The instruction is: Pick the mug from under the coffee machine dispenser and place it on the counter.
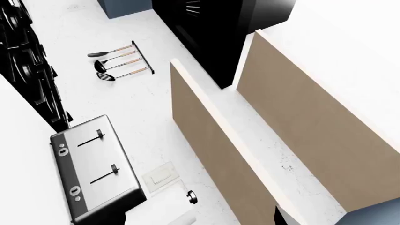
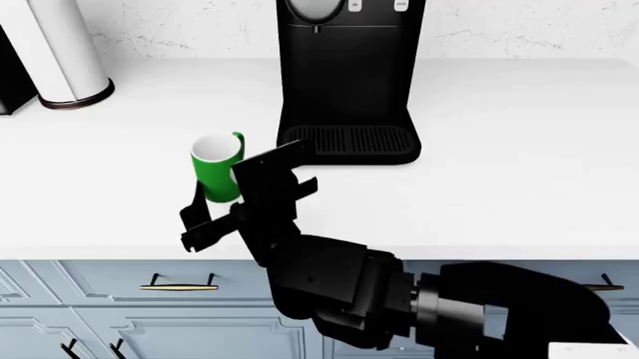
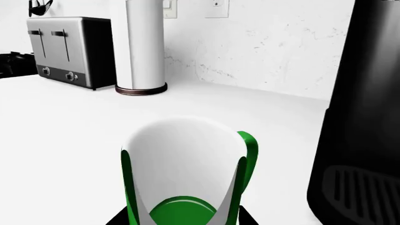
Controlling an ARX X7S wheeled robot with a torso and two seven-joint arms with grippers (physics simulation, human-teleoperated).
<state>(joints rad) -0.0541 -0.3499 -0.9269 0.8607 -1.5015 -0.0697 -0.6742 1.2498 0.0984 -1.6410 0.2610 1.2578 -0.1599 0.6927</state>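
The bright green mug [image 2: 215, 176] stands upright over the white counter [image 2: 519, 172], just left of the drip tray [image 2: 349, 140] of the tall black coffee machine [image 2: 345, 75]. My right gripper [image 2: 235, 191] is shut on the mug, one black finger on each side. I cannot tell whether the mug's base touches the counter. In the right wrist view the mug [image 3: 181, 159] fills the middle, white inside, handle toward the machine [image 3: 368, 93], with the gripper [image 3: 181, 218] at its base. The left gripper shows only its fingertips, at the bottom edge of the left wrist view.
A white paper-towel roll [image 2: 65, 52] stands at the back left, with a silver toaster [image 3: 69, 49] beyond it. The left wrist view shows the toaster [image 1: 93, 168], hanging utensils [image 1: 122, 61] and cabinet tops. Blue cabinets with a brass handle [image 2: 179, 286] lie below the counter edge.
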